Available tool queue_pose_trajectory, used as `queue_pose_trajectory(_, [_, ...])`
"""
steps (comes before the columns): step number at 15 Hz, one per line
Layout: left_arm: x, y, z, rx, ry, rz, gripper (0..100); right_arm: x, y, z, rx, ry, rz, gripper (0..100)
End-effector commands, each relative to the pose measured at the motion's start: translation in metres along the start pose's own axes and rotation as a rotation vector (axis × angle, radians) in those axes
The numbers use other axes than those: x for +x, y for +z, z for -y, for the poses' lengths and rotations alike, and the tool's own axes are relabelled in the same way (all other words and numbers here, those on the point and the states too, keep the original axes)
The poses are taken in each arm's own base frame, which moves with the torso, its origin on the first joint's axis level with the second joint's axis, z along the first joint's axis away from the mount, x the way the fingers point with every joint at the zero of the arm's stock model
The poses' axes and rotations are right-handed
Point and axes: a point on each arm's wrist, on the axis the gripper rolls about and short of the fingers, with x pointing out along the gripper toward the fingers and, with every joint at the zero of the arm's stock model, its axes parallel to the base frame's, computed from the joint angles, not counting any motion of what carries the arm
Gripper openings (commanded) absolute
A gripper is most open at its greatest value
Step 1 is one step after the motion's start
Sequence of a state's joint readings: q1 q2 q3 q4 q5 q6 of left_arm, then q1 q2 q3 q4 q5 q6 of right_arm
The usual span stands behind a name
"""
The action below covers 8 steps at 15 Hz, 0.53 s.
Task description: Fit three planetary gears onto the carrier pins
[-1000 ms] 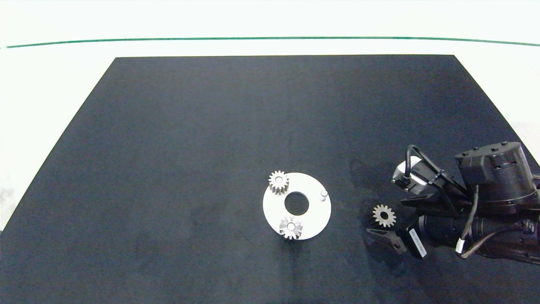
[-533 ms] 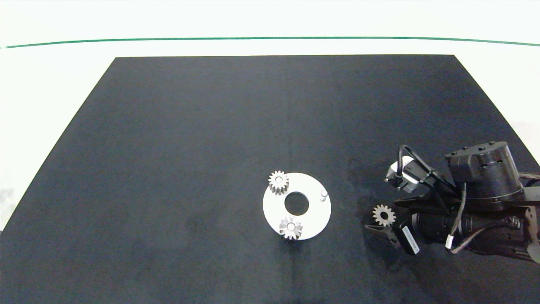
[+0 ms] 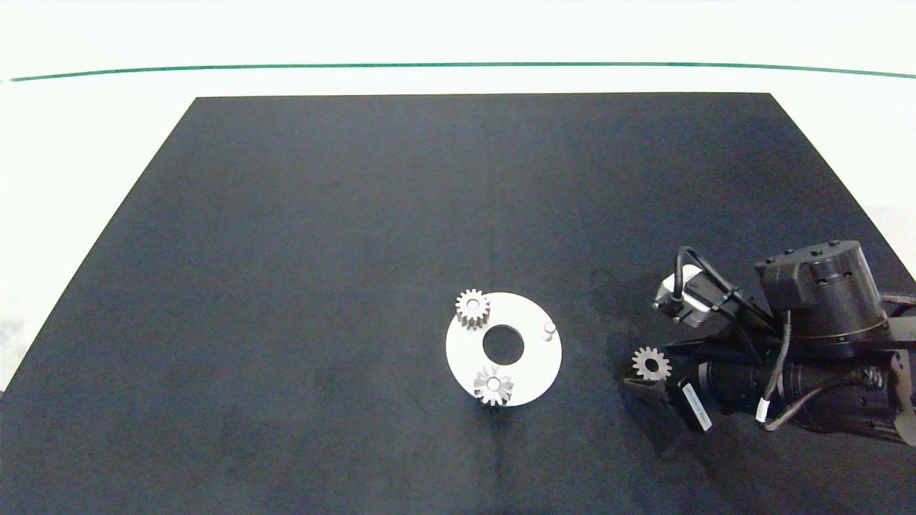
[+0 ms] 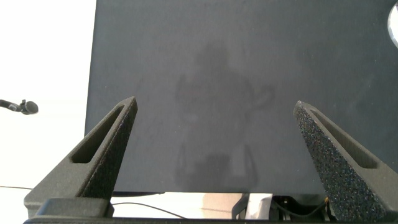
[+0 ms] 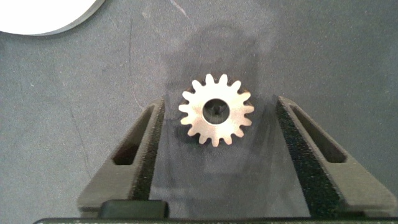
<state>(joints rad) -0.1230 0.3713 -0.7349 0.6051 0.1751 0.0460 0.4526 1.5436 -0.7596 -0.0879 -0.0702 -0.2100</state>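
Silver spur gear (image 3: 651,364) lies flat on the black mat (image 3: 358,214) covering the bench, to the right of the white round plate (image 3: 533,372) and apart from it. Right gripper (image 5: 216,134) is low over the mat w/ jaws spread wide, one finger on each side of this gear; right wrist view shows clear gaps between gear teeth and both pads, so no contact, nothing gripped. Gear's centre bore faces up.

Plate sits near mat centre-front, w/ large centre hole. Two more gears already sit on it: one (image 3: 472,309) at the far-left rim, one (image 3: 493,386) at the near rim, each over a pin position. Third carrier pin (image 3: 549,329) stands bare on the plate's right side, the side nearest the loose gear.

Left gripper (image 4: 214,155) isn't seen in head view; its wrist view shows jaws wide open w/ nothing between them, hanging over the bare mat near its edge, white bench surface beyond. A sliver of the plate shows at that view's corner, well apart from the fingers.
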Motion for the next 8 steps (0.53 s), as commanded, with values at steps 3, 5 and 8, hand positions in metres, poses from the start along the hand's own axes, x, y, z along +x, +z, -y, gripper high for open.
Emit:
queue_pose_trajectory(3, [-0.0033,-0.0055,-0.0003,0.006,0.000,-0.025,100,0.0003,-0.0016,-0.0003,0.000,0.001,-0.005,60])
queue_pose_trajectory(5, [-0.0041,-0.0034,-0.0006,0.004,-0.002,-0.019,100,0.0023,-0.0015,-0.0001,0.000,0.000,-0.010,57])
queue_pose_trajectory(8, [-0.0044,-0.0036,-0.0007,0.003,-0.001,-0.017,100,0.0047,0.0000,0.0000,0.002,0.000,-0.002,51])
